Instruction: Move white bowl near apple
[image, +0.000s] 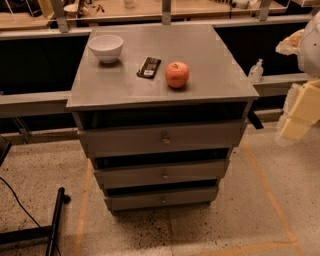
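The speckled floor (200, 230) carries orange tape lines (267, 192) around a grey cabinet (200, 55) with three drawers (162, 140), each slightly pulled out. The cabinet stands to the view's left of the gripper (299, 115), which shows as a pale, blocky shape at the picture's right edge. It is off the cabinet's right side and apart from it, with nothing in its grasp that can be seen. It is wide open.

The white bowl (106, 47) sits upright on the far left corner of the cabinet top. It is the thing farthest from the gripper, well apart from it. The apple (177, 74) rests nearer the gripper, toward the middle of the top, stem dimple up, well apart from the bowl. Between bowl and apple lies a flat black packet (149, 67), just beside the apple. A small clear bottle (256, 71) stands behind the cabinet's right edge, nearest the gripper.
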